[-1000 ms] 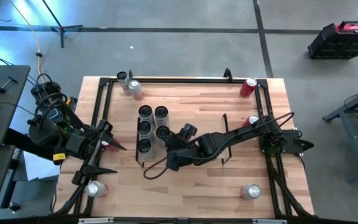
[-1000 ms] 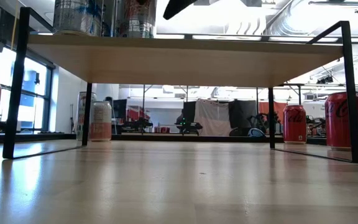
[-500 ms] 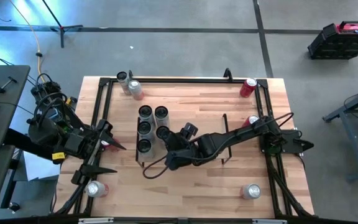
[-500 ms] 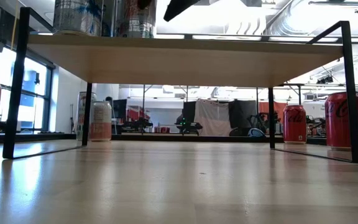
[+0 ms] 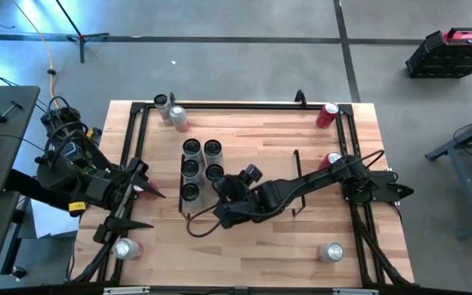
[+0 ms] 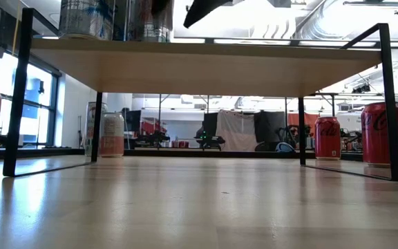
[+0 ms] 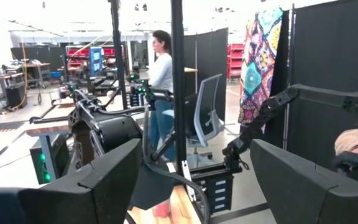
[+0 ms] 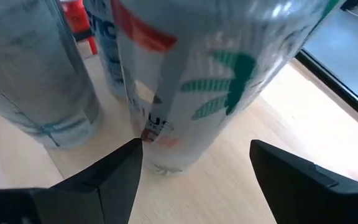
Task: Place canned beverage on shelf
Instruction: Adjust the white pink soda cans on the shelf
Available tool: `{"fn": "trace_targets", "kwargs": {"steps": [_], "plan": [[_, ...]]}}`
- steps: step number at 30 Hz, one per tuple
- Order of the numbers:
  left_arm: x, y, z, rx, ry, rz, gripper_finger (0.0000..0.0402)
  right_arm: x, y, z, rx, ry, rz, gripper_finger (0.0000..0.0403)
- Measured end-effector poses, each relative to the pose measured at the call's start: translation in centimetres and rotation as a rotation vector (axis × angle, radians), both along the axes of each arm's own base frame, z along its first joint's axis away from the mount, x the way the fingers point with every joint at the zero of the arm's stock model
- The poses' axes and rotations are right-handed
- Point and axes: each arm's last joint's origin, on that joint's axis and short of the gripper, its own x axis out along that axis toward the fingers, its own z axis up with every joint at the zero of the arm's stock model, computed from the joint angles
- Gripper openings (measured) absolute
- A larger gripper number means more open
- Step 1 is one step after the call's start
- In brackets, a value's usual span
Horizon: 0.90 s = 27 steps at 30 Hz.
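Note:
The shelf (image 5: pixel 260 156) is a light-wood board on black wire frames in the middle of the table. Several silver cans (image 5: pixel 191 168) stand upright on its left part. My right gripper (image 5: pixel 223 185) hovers over the board, open. It points slantwise down at the nearest can (image 8: pixel 191 74), silver with green and red print, which stands on its base on the board (image 8: pixel 247 162) just past the fingertips. My left gripper (image 5: pixel 143 185) waits open at the table's left side, above a red can (image 5: pixel 140 191). In the left wrist view nothing sits between its fingers (image 7: pixel 104 180).
Loose cans stand on the table: two silver at the far left (image 5: pixel 171 111), red ones at the far right (image 5: pixel 327 115) and right (image 5: pixel 333 159), silver ones near left (image 5: pixel 127 248) and near right (image 5: pixel 331 251). The shelf's right half is bare. A person stands beyond the table (image 7: pixel 161 74).
My right gripper has rolled about its own pointing line. The nearest can on the shelf, still partly covered from above, stands where it was.

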Motion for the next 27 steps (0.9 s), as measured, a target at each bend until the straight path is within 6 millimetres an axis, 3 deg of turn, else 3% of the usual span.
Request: {"fn": "trace_targets", "kwargs": {"steps": [17,27], "plan": [[-0.4,-0.4,-0.2,0.007,0.012,-0.032,0.0291,1.0,-0.1,0.5,-0.060,-0.053,0.047,0.0281],[-0.4,-0.4,-0.2,0.007,0.013,-0.032,0.0291,1.4,-1.2,0.5,-0.078,-0.043,0.046,0.0281]]}}
